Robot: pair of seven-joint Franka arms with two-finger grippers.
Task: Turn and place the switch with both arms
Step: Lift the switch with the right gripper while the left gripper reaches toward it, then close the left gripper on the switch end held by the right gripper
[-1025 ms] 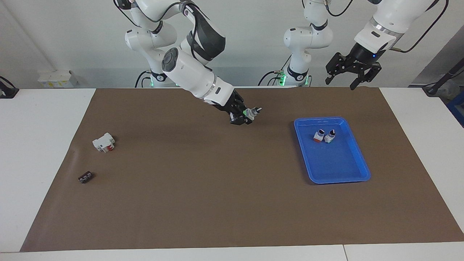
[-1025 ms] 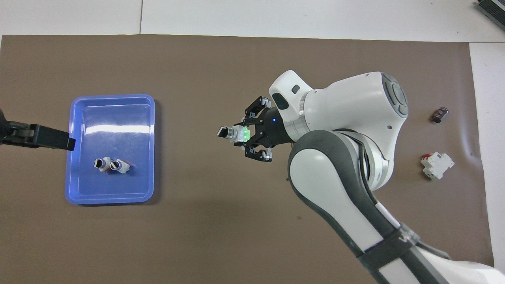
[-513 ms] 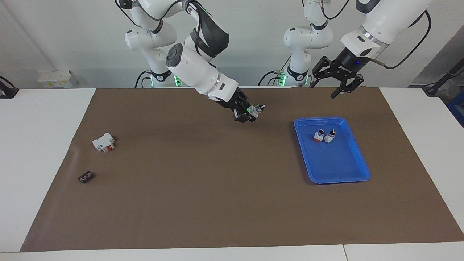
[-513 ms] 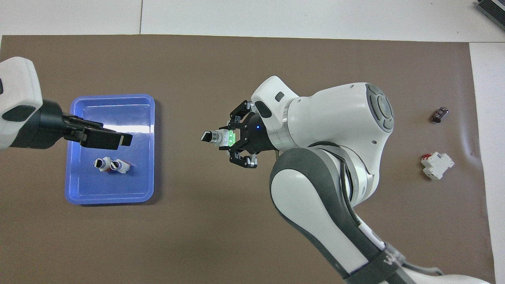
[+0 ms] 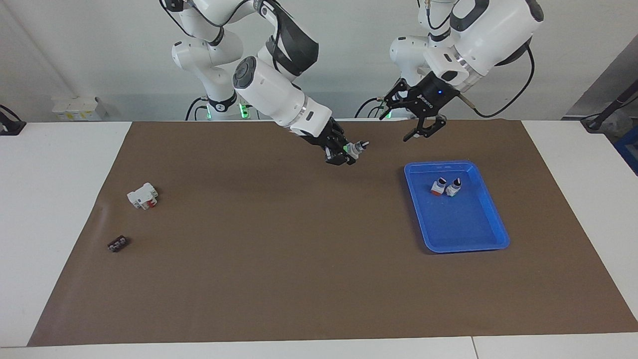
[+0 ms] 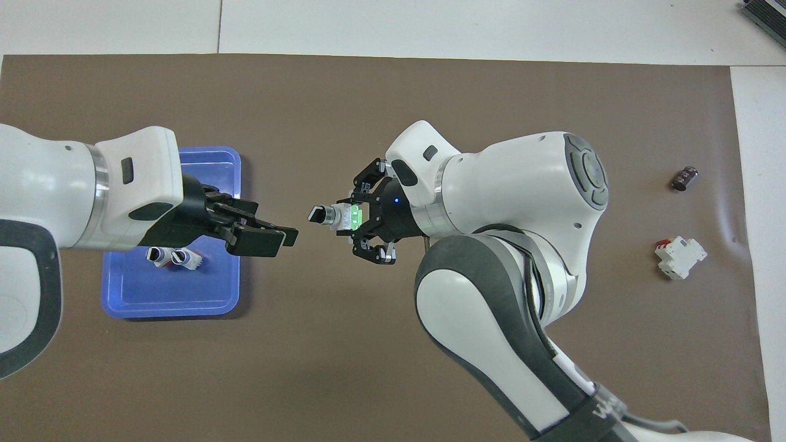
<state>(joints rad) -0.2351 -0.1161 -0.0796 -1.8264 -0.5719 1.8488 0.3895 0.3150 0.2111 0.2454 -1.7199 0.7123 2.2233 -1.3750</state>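
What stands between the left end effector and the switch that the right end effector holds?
Nothing visible. The left end effector is open in the air, apart from the switch, whose black knob points toward it out of the right end effector.

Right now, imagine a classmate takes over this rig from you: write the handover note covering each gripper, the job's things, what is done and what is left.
Right gripper: shut on the switch by its green end, held up over the brown mat, black knob pointing toward the left gripper.
Left gripper: open, in the air between the switch and the blue tray, not touching the switch.
Tray: already holds two similar switches.
Done: switch picked up and presented.
Left: left gripper takes the knob end, the switch gets turned, then placed, likely in the tray.
White-and-red block and a small dark part lie untouched toward the right arm's end.
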